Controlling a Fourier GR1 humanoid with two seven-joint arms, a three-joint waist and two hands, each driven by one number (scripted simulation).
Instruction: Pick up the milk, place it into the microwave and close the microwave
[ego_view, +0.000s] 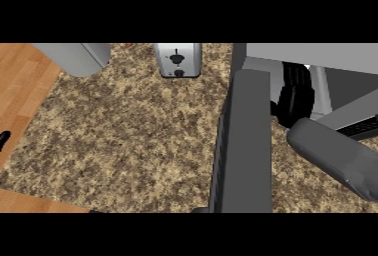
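Overhead, the right forearm (336, 157) angles up into the microwave (310, 55) behind its open door (244, 145); the right hand (294, 100) (black, inside the cavity) is too obscured to tell its closure. The milk cannot be seen. A toaster (178, 60) stands on the counter top (125, 140). The left hand (4, 139) barely shows at the left edge.

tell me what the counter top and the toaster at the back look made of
Counter top: looks like polished granite or stone, going by its brown-and-tan speckle. Toaster: seems brushed metal, from its silver-grey sheen; its knob and lever are black, possibly plastic.
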